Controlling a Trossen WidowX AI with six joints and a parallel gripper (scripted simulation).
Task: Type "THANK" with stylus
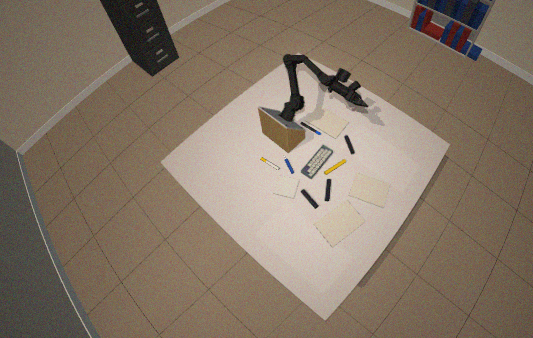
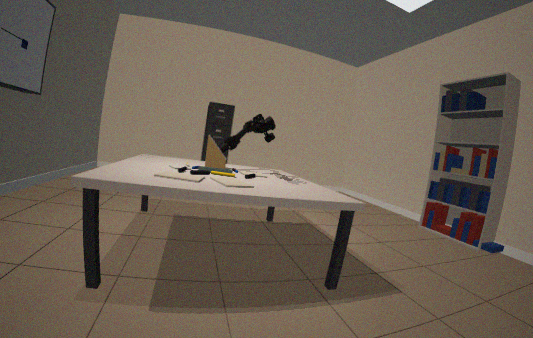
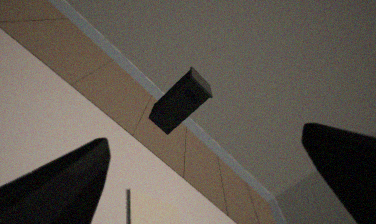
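Observation:
The small grey keyboard (image 1: 317,161) lies flat on the white desk (image 1: 226,200) (image 2: 126,175). Around it lie a dark pen with a blue end (image 1: 311,128), a blue pen with a light tip (image 1: 289,166), a white pen with a yellow end (image 1: 270,163), a yellow marker (image 1: 335,167) (image 2: 223,174) and several black bars. Which of them is the stylus I cannot tell for certain. My gripper (image 1: 364,104) (image 3: 206,139) is raised above the desk, off to the side of the keyboard. Its fingers stand wide apart with nothing between them.
The arm stands next to a wooden board (image 1: 283,137) (image 2: 215,156) beside the keyboard. Beige pads (image 1: 339,223) (image 1: 369,190) (image 1: 329,123) and a pale sheet (image 1: 287,187) lie around it. Black bars (image 1: 349,144) (image 1: 328,190) (image 1: 309,198) lie near the keyboard. A dark cabinet (image 1: 141,35) (image 2: 218,125) stands beyond the desk.

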